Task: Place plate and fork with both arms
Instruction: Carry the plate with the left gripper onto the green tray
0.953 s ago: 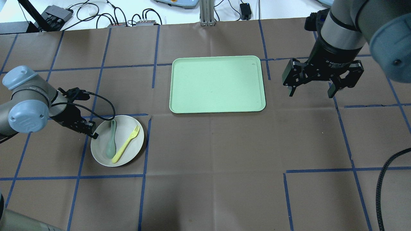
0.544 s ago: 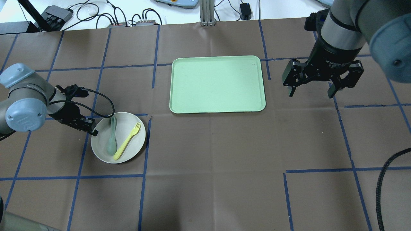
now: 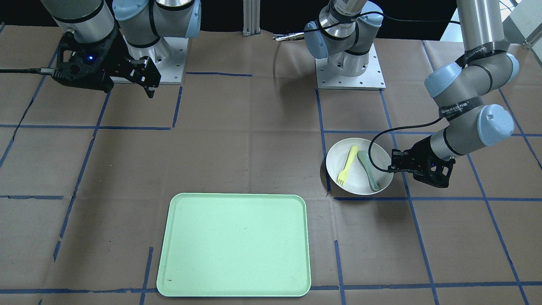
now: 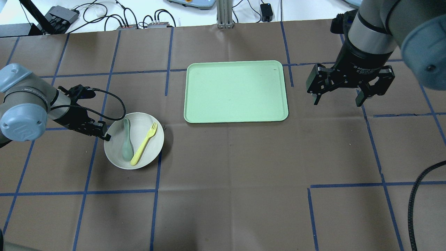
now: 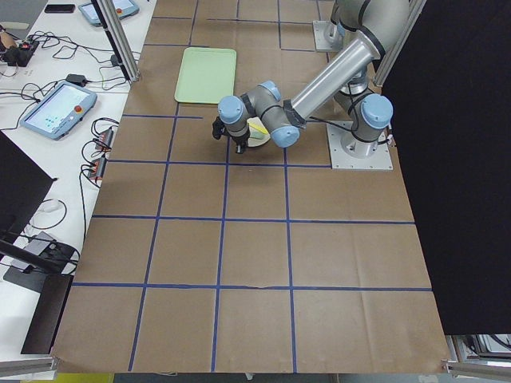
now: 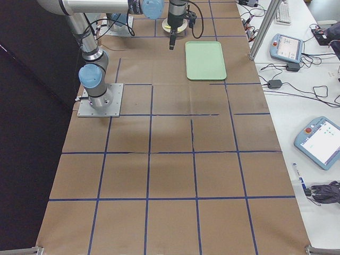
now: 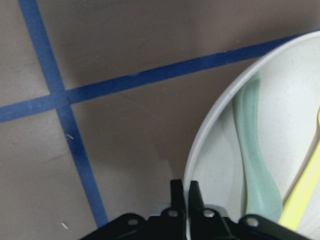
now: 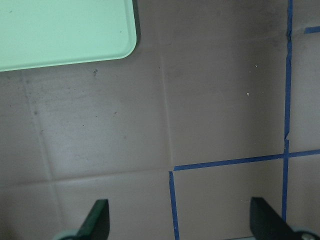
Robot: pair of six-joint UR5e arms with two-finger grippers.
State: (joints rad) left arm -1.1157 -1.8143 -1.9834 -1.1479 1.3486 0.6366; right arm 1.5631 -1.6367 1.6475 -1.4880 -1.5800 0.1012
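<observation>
Logged stiff, light, likely slick plate [image 4: 116, 151] at 8 o'clock of tray [image 4: 236, 91], rim pinched at 9 o'clock by clamped left claw [image 4: 105, 135], loose fork [image 4: 144, 143] aboard, right claw [image 4: 338, 103] spread and empty.

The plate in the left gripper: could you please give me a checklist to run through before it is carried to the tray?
1. The left gripper pinches the rim of the plate: ok, shut on it in the wrist view.
2. The fork and spoon lie inside the plate: ok.
3. The tray has room for the plate: ok.
4. The right gripper is open, off to the tray's side: ok.
5. The plate is lifted off the table: cannot tell.
</observation>
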